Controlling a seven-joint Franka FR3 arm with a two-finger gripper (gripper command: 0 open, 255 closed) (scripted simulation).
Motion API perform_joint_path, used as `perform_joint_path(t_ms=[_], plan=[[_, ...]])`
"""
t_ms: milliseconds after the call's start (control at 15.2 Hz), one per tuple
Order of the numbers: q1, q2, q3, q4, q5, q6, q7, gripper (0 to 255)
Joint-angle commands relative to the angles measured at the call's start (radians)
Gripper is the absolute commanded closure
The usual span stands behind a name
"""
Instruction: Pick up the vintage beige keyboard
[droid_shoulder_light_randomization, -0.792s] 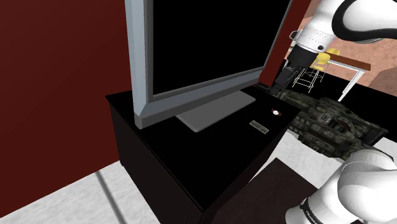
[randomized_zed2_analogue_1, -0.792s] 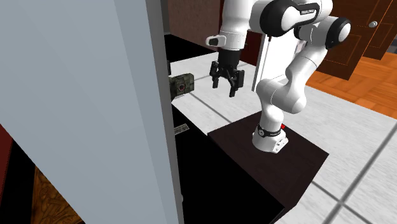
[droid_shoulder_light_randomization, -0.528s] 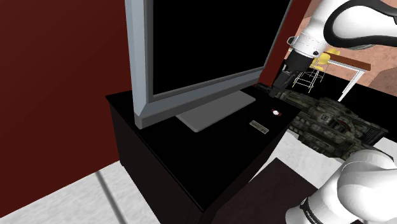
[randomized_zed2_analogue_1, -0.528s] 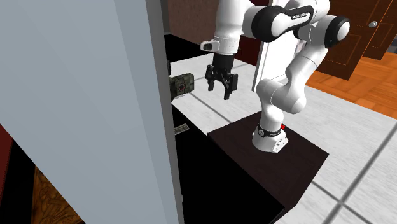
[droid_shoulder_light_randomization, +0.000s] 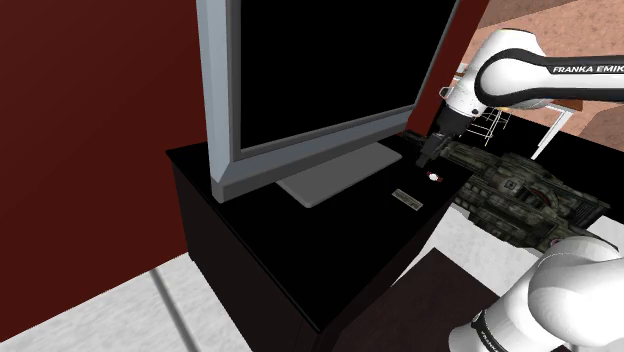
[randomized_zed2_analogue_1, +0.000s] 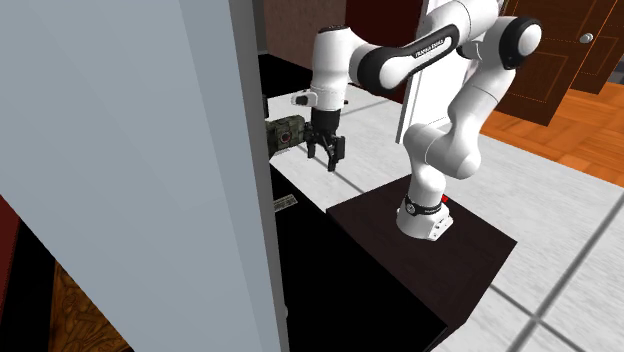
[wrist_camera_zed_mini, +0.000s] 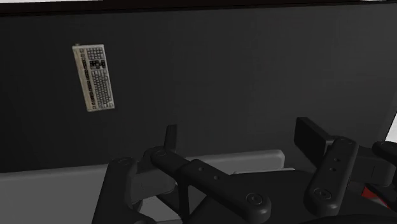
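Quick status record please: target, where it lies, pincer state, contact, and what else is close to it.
target: small beige keyboard with dark keys
resting on: black cabinet top, lying flat, near the grey base of the monitor
pincer: open, in the air, off to one side of the keyboard
contact: none; the keyboard is not between the fingers
nearby: small red-and-white item on the same top; mottled green-brown object beyond the cabinet
grasp: not yet made
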Motion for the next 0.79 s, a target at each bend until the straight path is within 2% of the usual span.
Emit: perform_joint_path(t_ms=[0, 396, 726], plan=[[-0.009, 0.040, -0.036, -0.023, -0.009, 0.061, -0.035, 0], [-0.015, 0.213, -0.147, -0.028, -0.004, 0.225, -0.151, 0], [-0.001, 0.391, -0.243, 0.006, 0.057, 0.351, -0.277, 0]])
